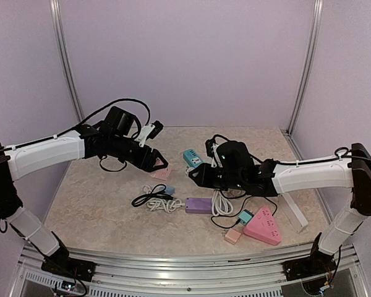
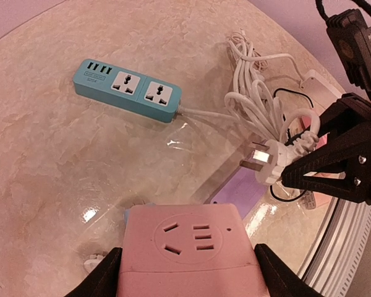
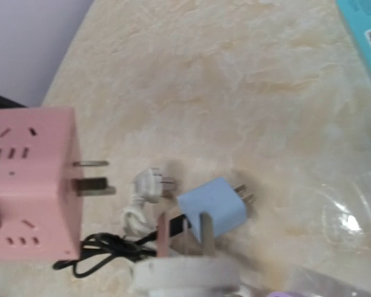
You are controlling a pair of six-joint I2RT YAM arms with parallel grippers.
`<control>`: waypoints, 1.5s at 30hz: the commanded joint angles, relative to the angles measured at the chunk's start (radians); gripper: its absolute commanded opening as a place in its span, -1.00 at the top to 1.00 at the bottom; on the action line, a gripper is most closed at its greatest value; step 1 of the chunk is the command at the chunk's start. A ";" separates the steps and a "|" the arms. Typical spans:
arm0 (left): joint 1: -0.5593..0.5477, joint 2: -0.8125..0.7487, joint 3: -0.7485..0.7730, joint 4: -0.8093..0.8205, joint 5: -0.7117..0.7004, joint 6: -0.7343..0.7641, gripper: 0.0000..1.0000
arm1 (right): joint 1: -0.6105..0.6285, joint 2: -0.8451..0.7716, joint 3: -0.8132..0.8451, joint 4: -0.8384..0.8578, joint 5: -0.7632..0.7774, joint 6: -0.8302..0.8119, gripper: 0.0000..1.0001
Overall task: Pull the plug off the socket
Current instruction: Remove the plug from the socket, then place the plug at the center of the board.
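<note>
A pink cube socket (image 2: pixel 188 247) is lifted off the table, and my left gripper (image 2: pixel 188 281) is shut on its two sides. Its square outlet face is bare, with nothing plugged in. In the right wrist view the same socket (image 3: pixel 28 182) shows its own metal prongs. My right gripper (image 1: pixel 195 174) is shut on a white plug (image 2: pixel 269 162) whose flat prongs point toward the socket. A clear gap separates plug and socket. From the right wrist, the white plug (image 3: pixel 185 275) fills the bottom edge and hides the fingers.
A teal power strip (image 2: pixel 127 90) lies behind, with a bundled white cable (image 2: pixel 260 105) running to the held plug. A purple strip (image 1: pixel 199 205), a blue adapter (image 3: pixel 213 207) and a black cable (image 1: pixel 149 198) sit below the grippers. At front right lies a pink triangular socket (image 1: pixel 264 226).
</note>
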 commanded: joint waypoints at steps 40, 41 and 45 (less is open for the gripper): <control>0.252 0.316 0.121 -0.113 -0.113 -0.091 0.56 | -0.258 0.023 -0.016 -0.109 -0.230 -0.198 -0.10; 0.252 0.318 0.123 -0.113 -0.113 -0.091 0.53 | -0.258 0.018 -0.017 -0.112 -0.227 -0.198 -0.10; 0.253 0.328 0.128 -0.121 -0.119 -0.091 0.44 | -0.259 -0.001 -0.022 -0.117 -0.215 -0.196 -0.10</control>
